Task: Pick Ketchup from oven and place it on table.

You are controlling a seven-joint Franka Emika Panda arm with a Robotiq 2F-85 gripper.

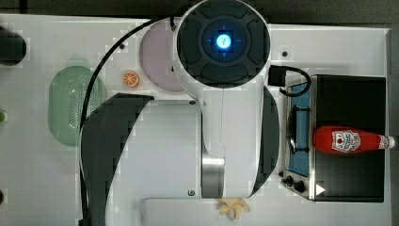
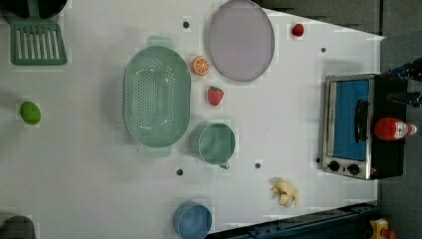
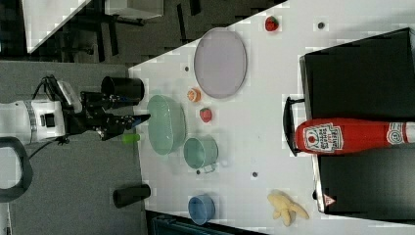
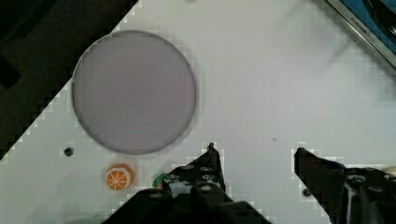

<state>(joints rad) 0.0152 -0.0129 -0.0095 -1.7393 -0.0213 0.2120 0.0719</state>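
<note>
The Ketchup [image 1: 348,140] lies on its side atop the oven [image 1: 350,94] at the top view's right; the pincer [image 4: 254,156] hangs spread above the bare worktop [image 4: 261,84].

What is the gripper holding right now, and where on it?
Nothing. The gripper is open with bare white table between its fingers; the slim red ketchup bottle lies on the black oven top.
</note>
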